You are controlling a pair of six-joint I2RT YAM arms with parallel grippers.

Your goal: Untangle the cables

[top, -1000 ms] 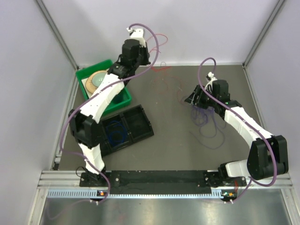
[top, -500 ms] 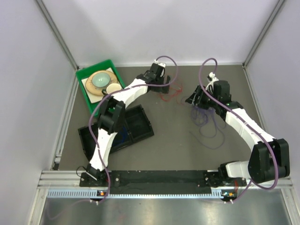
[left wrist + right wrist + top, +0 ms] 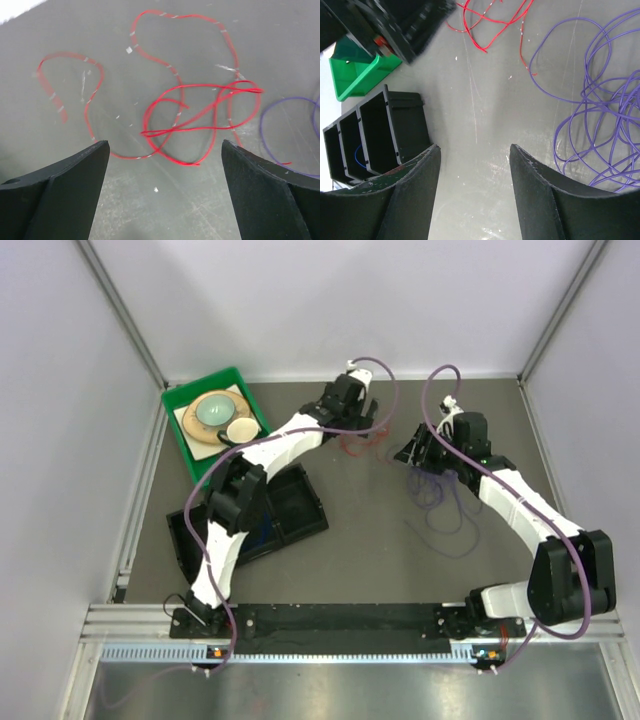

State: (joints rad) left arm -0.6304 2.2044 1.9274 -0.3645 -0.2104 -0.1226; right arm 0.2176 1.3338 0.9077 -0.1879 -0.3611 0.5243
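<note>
Hovering over the red cable, the left gripper has its jaws spread wide with nothing between them. The wire lies on the grey table in loose, overlapping loops at the far middle. The right gripper stands about half open and also empty, with the purple cable heaped in a denser snarl just to one side of it. A blue cable sits coiled in one compartment of the black tray. These wires look very thin, light and limp – likely to trail and drag their own loops along when lifted, and to slip from the pads unless pinched squarely. The better hold is probably a single strand well away from the crossings, or a free end. Closing on the knot of overlaps risks catching several passes at once.
</note>
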